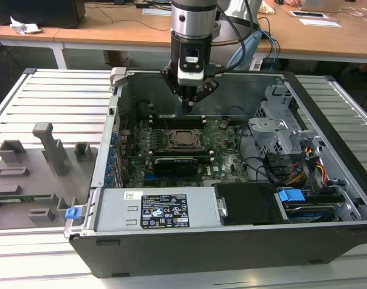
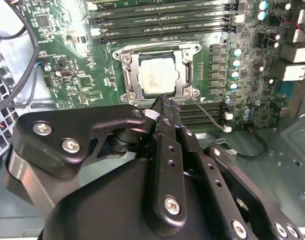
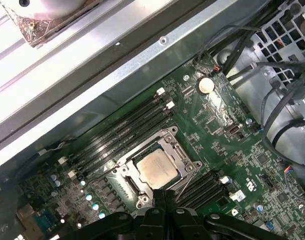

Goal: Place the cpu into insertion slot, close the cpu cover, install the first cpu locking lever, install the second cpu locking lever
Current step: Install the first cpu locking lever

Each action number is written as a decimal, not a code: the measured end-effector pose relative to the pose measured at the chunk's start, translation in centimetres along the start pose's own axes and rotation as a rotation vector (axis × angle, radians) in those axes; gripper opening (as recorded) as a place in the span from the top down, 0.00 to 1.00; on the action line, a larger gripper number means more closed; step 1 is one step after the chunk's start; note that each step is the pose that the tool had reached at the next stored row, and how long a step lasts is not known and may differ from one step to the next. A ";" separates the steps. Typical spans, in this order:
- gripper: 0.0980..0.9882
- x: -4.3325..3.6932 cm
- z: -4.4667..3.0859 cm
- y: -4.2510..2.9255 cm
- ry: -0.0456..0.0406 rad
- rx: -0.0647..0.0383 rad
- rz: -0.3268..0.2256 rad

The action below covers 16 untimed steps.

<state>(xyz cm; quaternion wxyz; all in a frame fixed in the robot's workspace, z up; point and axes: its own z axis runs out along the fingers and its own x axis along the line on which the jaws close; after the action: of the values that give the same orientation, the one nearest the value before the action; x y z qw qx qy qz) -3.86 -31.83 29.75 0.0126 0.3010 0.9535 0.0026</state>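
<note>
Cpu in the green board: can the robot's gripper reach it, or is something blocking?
Probably yes. The gripper hangs close over the board right beside the cpu, the case is open on top, and the cpu cover leaves the chip's top bare.

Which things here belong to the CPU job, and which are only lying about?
Job: cpu, cpu cover, claw.
Lying about: coin battery, memory slots, power supply, grey fixture blocks.

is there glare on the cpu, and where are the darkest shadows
First wrist view: cpu top shines pale, and the case wall reflects light. Second wrist view: cpu evenly lit, black pincer darkens the foreground. Exterior view: board in shade, table bright.
</note>
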 end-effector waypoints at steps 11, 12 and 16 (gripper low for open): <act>0.99 0.00 0.00 0.00 0.0010 -0.002 -0.079; 0.99 0.00 0.00 0.00 0.0011 -0.002 -0.090; 0.99 0.00 0.01 0.00 0.0025 -0.004 -0.193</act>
<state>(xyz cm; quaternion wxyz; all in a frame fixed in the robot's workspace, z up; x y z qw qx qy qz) -3.87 -31.83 29.74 0.0122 0.2078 0.9781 0.0037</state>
